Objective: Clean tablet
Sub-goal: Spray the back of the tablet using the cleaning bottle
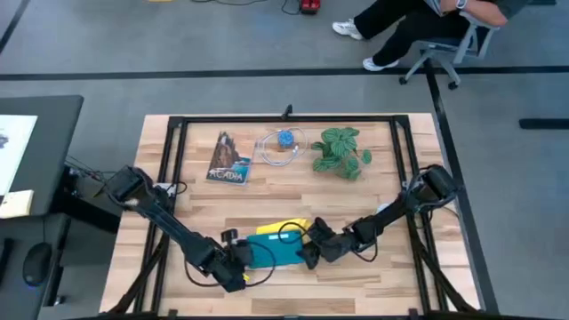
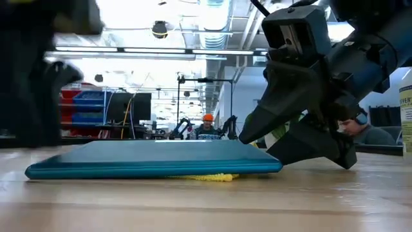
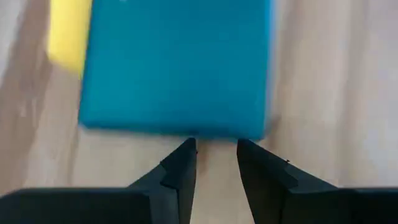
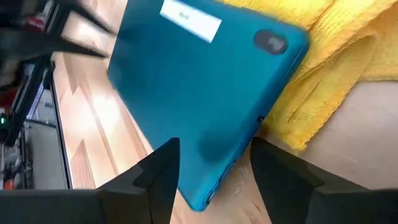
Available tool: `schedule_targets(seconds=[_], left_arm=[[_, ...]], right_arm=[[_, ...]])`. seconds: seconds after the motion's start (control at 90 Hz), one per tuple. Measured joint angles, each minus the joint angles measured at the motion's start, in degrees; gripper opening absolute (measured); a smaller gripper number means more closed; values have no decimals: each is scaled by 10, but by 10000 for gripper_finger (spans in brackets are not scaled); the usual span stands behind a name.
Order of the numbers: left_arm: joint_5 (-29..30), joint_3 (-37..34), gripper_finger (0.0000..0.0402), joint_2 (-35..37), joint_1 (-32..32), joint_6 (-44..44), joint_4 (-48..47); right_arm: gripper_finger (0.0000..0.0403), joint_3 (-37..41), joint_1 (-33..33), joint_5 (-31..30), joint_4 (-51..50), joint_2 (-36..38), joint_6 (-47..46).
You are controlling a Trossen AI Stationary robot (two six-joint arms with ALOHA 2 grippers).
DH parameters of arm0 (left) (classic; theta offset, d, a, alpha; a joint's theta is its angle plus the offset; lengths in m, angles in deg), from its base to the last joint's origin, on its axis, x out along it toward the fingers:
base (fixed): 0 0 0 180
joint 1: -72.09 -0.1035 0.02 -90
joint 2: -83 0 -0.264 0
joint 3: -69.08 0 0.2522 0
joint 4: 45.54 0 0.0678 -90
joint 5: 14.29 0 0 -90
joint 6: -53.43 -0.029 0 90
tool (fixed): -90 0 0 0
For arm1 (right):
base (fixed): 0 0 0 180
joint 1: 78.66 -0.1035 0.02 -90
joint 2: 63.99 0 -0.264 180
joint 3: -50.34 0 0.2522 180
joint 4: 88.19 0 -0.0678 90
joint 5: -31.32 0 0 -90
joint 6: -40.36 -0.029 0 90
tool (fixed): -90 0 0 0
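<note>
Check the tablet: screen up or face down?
Face down: the tablet shows its teal back, with camera and label, lying on the yellow cloth.

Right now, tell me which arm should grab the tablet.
Right, probably. The right gripper has its open fingers either side of the tablet's edge, by the yellow cloth. The left gripper is open just short of the opposite edge.

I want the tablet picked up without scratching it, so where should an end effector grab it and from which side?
Probably by a thin short edge, coming in level with the table. The tablet lies flat, teal back up, partly on the yellow cloth, which props that end slightly. The right end effector, open, already straddles the edge beside the cloth; the left end effector, open, faces the opposite edge.
</note>
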Motion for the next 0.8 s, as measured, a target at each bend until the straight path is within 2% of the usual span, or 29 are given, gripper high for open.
schedule_targets(seconds=[0.1, 0.311, 0.456, 0.578, 0.7, 0.8], left_arm=[[10, -9, 95, -22, -2, -19, 53], [29, -9, 95, -44, -15, -45, 106], [39, -9, 95, -46, -18, -65, 135], [41, -9, 95, -46, -18, -65, 140], [47, -6, 95, -44, -10, -61, 133], [48, 13, 95, -41, 2, -50, 91]], right_arm=[[188, 0, 2, 12, 5, 0, 11], [236, 2, 3, 23, 51, -2, 44], [237, 2, 5, 15, 64, -3, 43], [189, 2, 5, 13, 62, -3, 42], [97, 0, 4, 9, 61, -2, 36], [25, -1, -2, -8, 68, 2, 58]])
